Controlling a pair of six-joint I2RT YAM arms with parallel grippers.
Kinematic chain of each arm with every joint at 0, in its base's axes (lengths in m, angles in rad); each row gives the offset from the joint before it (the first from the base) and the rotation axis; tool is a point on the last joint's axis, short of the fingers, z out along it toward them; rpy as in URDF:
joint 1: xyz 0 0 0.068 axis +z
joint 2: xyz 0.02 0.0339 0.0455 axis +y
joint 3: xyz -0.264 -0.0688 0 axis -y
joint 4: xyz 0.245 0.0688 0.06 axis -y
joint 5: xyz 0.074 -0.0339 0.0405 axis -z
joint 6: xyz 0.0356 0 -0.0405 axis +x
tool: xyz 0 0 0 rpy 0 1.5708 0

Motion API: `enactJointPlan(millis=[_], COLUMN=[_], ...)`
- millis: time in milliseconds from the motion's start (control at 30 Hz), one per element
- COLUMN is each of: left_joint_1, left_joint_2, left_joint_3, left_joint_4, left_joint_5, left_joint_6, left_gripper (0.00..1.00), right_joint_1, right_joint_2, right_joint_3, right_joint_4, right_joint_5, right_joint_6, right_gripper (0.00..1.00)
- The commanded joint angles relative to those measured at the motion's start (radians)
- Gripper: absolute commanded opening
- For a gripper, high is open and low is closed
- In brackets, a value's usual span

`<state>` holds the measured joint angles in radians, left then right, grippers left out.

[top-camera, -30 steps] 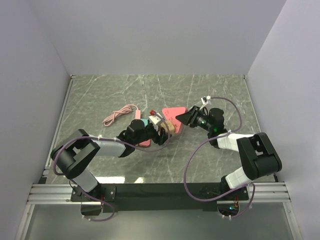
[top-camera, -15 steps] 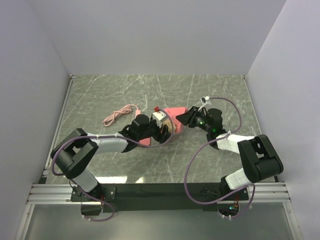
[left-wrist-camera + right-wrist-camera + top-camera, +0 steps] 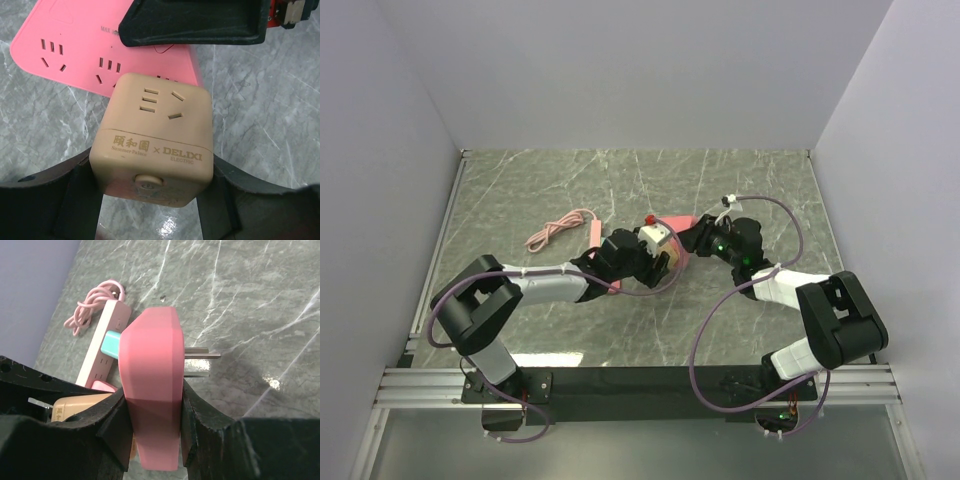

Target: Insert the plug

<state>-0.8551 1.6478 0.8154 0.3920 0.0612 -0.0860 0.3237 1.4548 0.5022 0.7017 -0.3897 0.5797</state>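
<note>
My left gripper (image 3: 154,161) is shut on a beige cube plug adapter (image 3: 155,135), its socket face toward the camera. The cube (image 3: 667,262) hangs right in front of the socket face of a flat pink adapter (image 3: 95,55). My right gripper (image 3: 152,405) is shut on that pink adapter (image 3: 152,380), which stands on edge above the table with its three metal prongs (image 3: 200,362) pointing away from the cube. Both grippers meet mid-table (image 3: 678,245). Whether the cube's pins are in the pink sockets is hidden.
A pale pink power strip (image 3: 102,347) with a teal plug (image 3: 111,344) in it lies on the marble table (image 3: 740,320), partly under my left arm. Its coiled pink cable (image 3: 555,230) lies to the left. Grey walls enclose the table.
My left gripper has carried the beige cube right and away from me, up to the pink adapter. The right gripper has shifted slightly right with its adapter.
</note>
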Motion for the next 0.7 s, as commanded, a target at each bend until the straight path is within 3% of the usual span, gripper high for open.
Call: enactJointPlan(millis=[0, 367, 667], left_joint_1=[0.004, -0.002, -0.012], left_joint_2=[0.035, 0.121, 0.204], left_joint_3=[0.074, 0.215, 0.317], left_joint_4=[-0.045, -0.192, -0.271], left_joint_5=[-0.109, -0.11, -0.118], left_joint_6=[0.032, 0.075, 0.075], left_gripper=[0.0, 0.0, 0.0], right_joint_1=[0.057, 0.084, 0.107], right_joint_2=[-0.062, -0.004, -0.086], right_joint_3=[0.009, -0.002, -0.067], right_joint_4=[0.122, 0.249, 0.298], right_joint_5=[-0.164, -0.287, -0.296], right_joint_6=[0.08, 0.186, 0.223], right_gripper=[0.0, 0.0, 0.0])
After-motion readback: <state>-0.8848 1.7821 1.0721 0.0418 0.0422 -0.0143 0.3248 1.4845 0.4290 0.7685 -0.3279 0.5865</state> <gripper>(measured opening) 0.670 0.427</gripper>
